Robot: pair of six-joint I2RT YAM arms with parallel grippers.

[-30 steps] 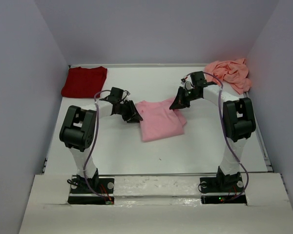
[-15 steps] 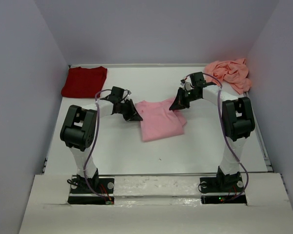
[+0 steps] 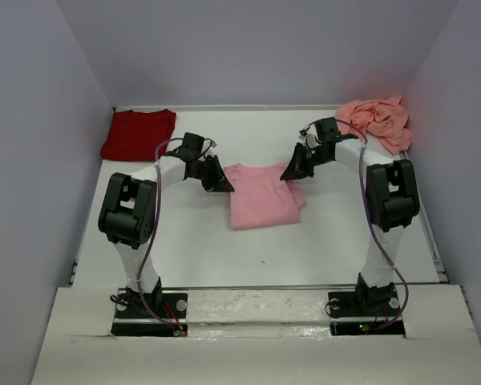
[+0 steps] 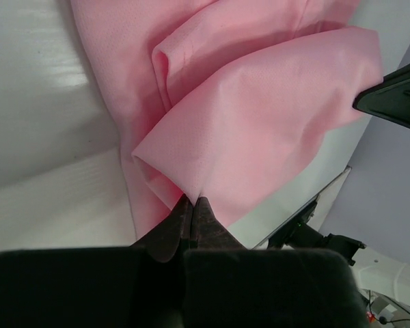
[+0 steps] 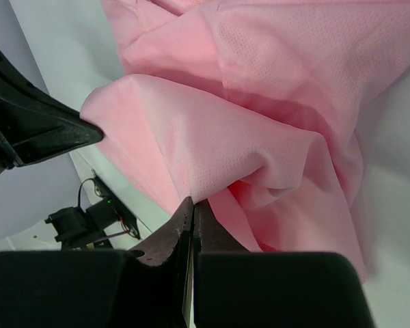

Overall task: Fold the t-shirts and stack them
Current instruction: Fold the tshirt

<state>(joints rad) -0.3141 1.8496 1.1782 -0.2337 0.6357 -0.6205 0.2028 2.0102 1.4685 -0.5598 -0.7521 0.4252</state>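
Note:
The light pink t-shirt (image 3: 260, 196) lies half folded at the table's middle. My left gripper (image 3: 222, 186) is shut on its left edge, and the wrist view shows the cloth (image 4: 260, 116) pinched at the fingertips. My right gripper (image 3: 289, 174) is shut on its right edge, with the cloth (image 5: 260, 123) lifted into a fold. The dark red t-shirt (image 3: 139, 134) lies folded flat at the back left. The salmon-pink t-shirt (image 3: 377, 119) lies crumpled at the back right corner.
Grey walls enclose the white table (image 3: 329, 241) on three sides. A raised white ledge (image 3: 256, 301) at the near edge carries the two arm bases.
The left gripper has moved a little toward the back with the pink shirt's left edge, and the shirt's folded shape has barely shifted.

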